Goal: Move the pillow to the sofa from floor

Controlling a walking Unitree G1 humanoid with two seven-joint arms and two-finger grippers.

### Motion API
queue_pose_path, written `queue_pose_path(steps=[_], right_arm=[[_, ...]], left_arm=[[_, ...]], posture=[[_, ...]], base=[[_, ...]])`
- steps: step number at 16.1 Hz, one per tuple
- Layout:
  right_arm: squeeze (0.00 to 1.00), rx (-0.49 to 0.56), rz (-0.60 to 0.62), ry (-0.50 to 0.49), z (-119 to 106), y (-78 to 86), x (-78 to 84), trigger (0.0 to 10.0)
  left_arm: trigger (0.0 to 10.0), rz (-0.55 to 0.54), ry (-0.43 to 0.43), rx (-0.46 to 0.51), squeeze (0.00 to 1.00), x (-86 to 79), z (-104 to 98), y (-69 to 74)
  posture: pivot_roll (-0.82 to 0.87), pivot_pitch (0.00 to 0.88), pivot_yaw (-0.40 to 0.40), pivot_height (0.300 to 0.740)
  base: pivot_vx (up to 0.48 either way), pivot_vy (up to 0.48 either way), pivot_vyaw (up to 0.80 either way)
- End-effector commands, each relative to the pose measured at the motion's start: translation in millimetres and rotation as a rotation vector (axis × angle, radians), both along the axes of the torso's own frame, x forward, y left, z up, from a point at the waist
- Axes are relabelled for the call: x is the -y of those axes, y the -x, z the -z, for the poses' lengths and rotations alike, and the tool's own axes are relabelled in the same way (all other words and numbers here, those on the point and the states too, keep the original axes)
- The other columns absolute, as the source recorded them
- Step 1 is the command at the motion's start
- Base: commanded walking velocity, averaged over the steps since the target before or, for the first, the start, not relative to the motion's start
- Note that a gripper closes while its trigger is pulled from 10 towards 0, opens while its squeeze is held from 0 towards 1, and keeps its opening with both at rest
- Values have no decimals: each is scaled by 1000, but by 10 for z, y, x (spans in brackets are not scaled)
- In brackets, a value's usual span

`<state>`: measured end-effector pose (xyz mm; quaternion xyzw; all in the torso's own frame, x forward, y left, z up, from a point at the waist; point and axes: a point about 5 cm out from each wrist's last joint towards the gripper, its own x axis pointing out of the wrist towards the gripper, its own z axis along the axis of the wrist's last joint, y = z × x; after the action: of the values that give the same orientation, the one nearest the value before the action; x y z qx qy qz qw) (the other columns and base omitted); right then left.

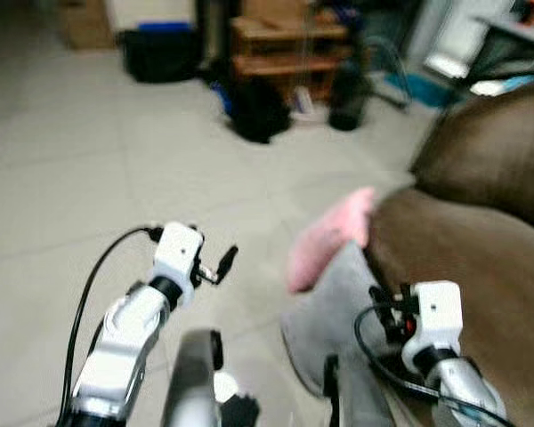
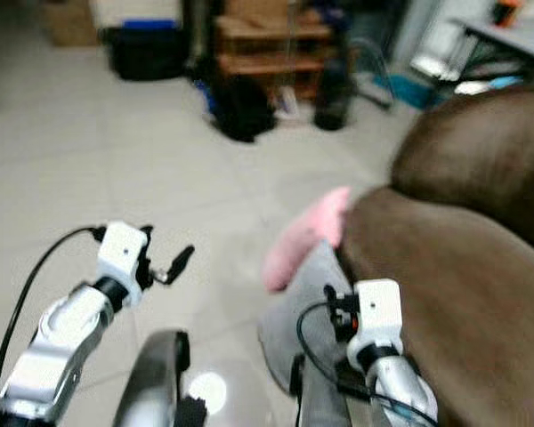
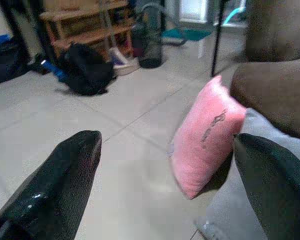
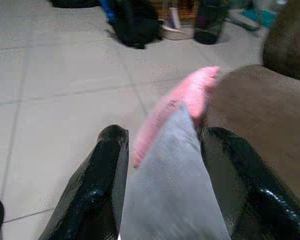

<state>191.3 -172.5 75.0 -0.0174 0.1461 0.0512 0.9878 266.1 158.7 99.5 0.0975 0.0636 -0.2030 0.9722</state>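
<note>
Leaning on the brown sofa (image 1: 481, 258): soft pink pillow (image 3: 205, 137), grey pillow (image 4: 172, 170).

- two silver metal arms, white boxy wrist blocks
- black cable loops along each arm
- left gripper (image 3: 165, 190), right gripper (image 4: 162, 180): long glossy black fingers (image 3: 55, 195)
- small red spot on right wrist block

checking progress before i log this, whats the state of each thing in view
grey pillow: upright against the sofa front, between the right gripper's fingers
pink pillow: on the floor, leaning on the sofa
sofa: seat bare
right gripper: open around the grey pillow's top edge
left gripper: open, holding nothing
</note>
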Motion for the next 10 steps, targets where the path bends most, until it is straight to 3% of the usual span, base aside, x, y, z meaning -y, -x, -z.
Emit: queue_pose_path(steps=[1, 6, 10], right_arm=[[0, 8, 18, 21, -34, -26, 63, 10000], [0, 2, 28, 41, -14, -104, 26, 10000], [0, -4, 15, 49, -7, -128, 20, 10000]], left_arm=[[10000, -7, -3, 31, 0, 22, -64, -27], [10000, -28, -2, 29, 0, -9, -64, -60], [10000, -23, 4, 24, 0, -1, -57, -41]], posture=[[-35, 58, -57, 566], [-36, 61, -64, 566], [-37, 65, -68, 566]], base=[[0, 0, 0], [0, 0, 0], [286, 0, 0]])
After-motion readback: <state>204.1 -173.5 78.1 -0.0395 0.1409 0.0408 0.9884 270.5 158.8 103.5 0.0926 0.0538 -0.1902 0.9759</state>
